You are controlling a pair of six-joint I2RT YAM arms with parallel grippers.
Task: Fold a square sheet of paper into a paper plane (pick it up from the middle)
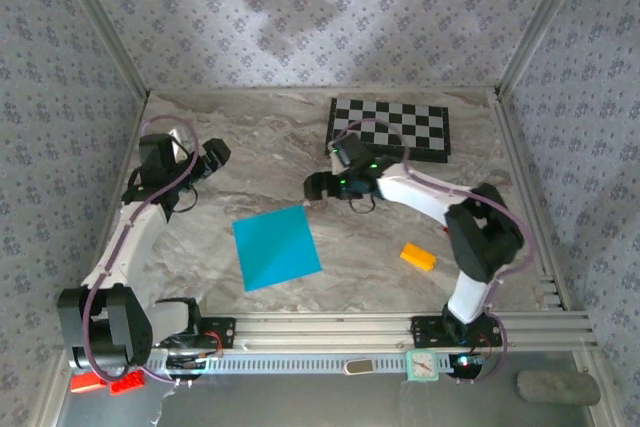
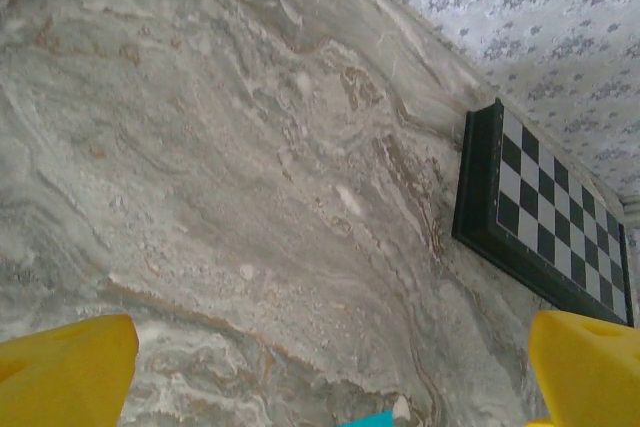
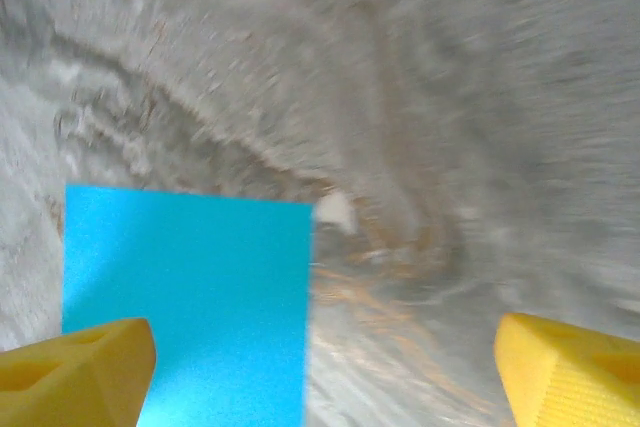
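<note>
Sheet of paper (image 1: 277, 247) lies flat and unfolded on the marble surface (image 1: 250, 137), roughly mid-way btwn the two arms, turned a bit askew. No creases yet, so the folding hasn't begun.

Left gripper (image 1: 212, 155) hangs back-left of the sheet, spread wide, nothing in it. Right gripper (image 1: 318, 187) sits just off the sheet's far corner, also well open and empty.

What could go wrong, imo:
- Paper's thin and dead flat. Fingers closing on it may just skid it along the surface or crumple it, not lift it.
- Right gripper isn't over the middle. In its wrist cam one finger (image 3: 75, 367) is above the blue, the other (image 3: 570, 377) over bare marble. A pinch here would catch an edge only, and the sheet would droop or rotate.
- Both arms must meet over one small square, so a knock btwn them is possible.
- The yellow-orange block (image 1: 418, 257) looks far enough off to the right, prob no bother.

Views: top cam gives the whole square, the block and the chessboard (image 1: 390, 129) at the back. Right wrist cam, smeared, gives the sheet's corner vs. the fingers. Left wrist cam catches a mere sliver of blue at its bottom edge, plus the chessboard's dark frame side-on.
</note>
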